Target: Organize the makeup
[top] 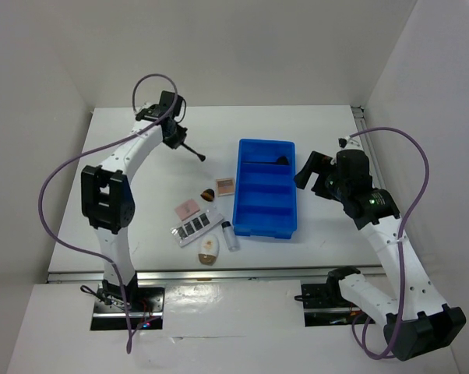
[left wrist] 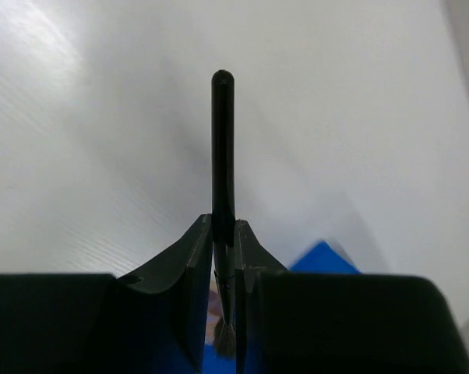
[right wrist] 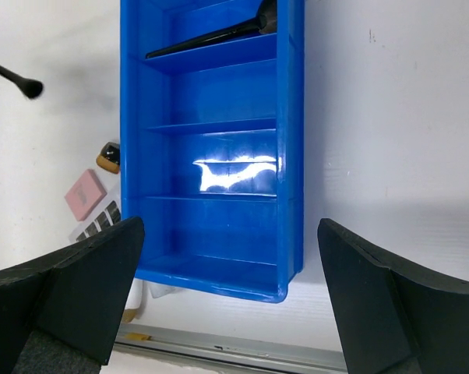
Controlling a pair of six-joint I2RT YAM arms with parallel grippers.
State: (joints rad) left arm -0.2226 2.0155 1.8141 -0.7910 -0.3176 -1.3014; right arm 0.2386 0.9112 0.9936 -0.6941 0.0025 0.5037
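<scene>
My left gripper is shut on a slim black brush and holds it above the table at the far left; in the left wrist view the brush handle sticks out past the gripper. Another black brush lies in the far compartment of the blue tray. Left of the tray lie a brown compact, a pink compact, a white strip palette, a white-tan oval and a small white tube. My right gripper is open and empty above the tray's right side.
A small brown round piece lies beside the brown compact. In the right wrist view the tray has several compartments, only the far one holding a brush. The table's near edge rail runs just below the tray.
</scene>
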